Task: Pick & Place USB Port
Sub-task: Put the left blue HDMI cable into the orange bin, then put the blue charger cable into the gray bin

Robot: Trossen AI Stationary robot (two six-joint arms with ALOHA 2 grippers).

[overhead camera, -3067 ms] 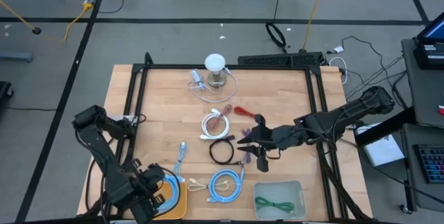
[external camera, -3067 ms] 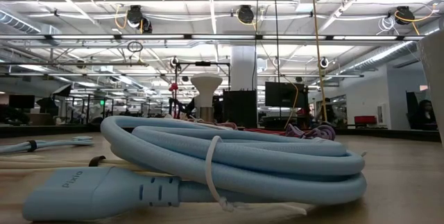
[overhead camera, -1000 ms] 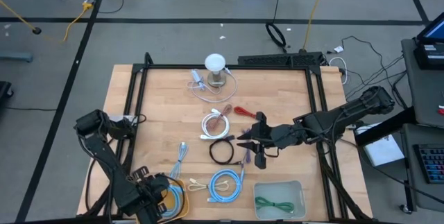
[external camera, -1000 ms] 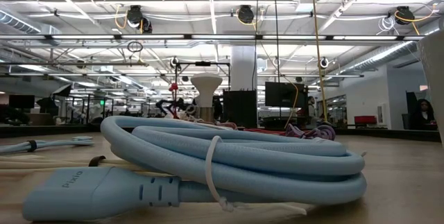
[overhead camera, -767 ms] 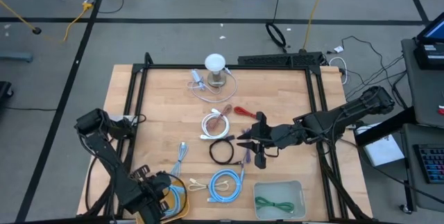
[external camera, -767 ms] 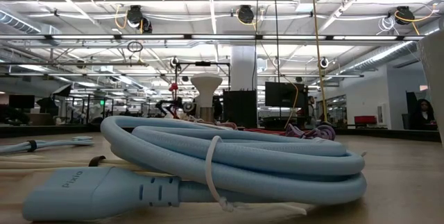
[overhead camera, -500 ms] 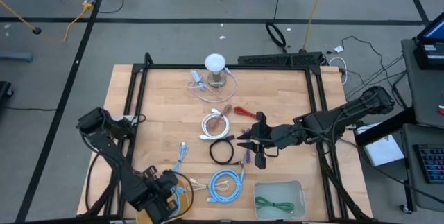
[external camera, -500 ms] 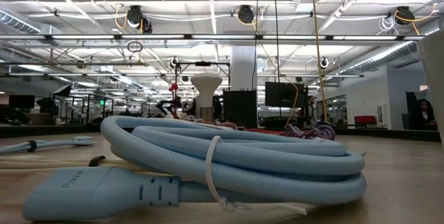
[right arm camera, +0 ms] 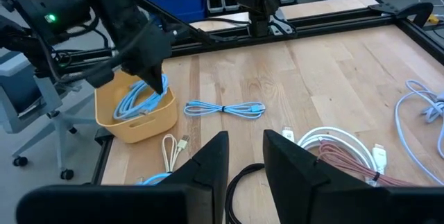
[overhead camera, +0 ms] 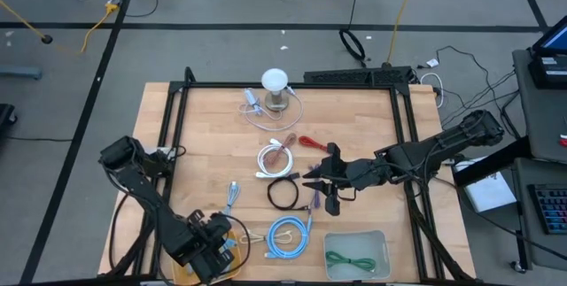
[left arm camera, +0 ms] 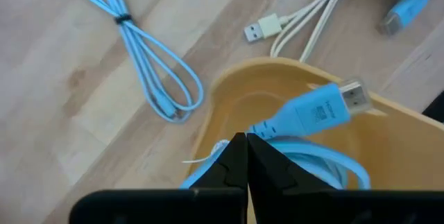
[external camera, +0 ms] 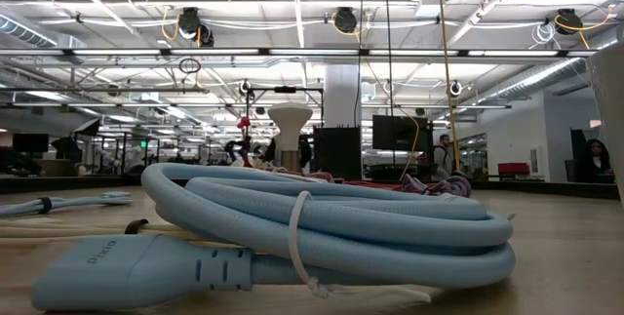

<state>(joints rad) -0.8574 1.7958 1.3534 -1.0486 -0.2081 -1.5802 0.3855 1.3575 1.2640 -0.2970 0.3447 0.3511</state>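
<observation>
left gripper [overhead camera: 215,243] sits low at about seven o'clock on the wooden table [overhead camera: 213,135], over the yellow bin [right arm camera: 135,116] at the table's near left corner. its fingers [left arm camera: 236,165] are clenched together with nothing visibly pinched between them, the tips just above a light blue cable [left arm camera: 305,113] that lies coiled inside the bin, its flat silver plug resting up against the bin's wall.

right gripper [overhead camera: 323,189] hangs over the table around four o'clock from the centre, just beside a black cable loop [overhead camera: 283,193]. its jaws stand a little apart in the right wrist view and nothing shows between them.

just outside the bin, toward the table's middle, lies a cream usb cable [left arm camera: 291,26] with its silver plug bare on the wood. at about eleven o'clock from it in the high view is a thin light blue cable [overhead camera: 231,199], tied at its middle. a thick coiled light blue cable [overhead camera: 288,235] lies at six o'clock, filling the low view's foreground. a green cable [overhead camera: 347,258] rests in the clear tray [overhead camera: 381,240] at five o'clock. near the centre sits a white and pink cable bundle [overhead camera: 276,158], with a red cable [overhead camera: 310,143] just beside it. a white lamp [overhead camera: 275,82] stands at twelve o'clock.
</observation>
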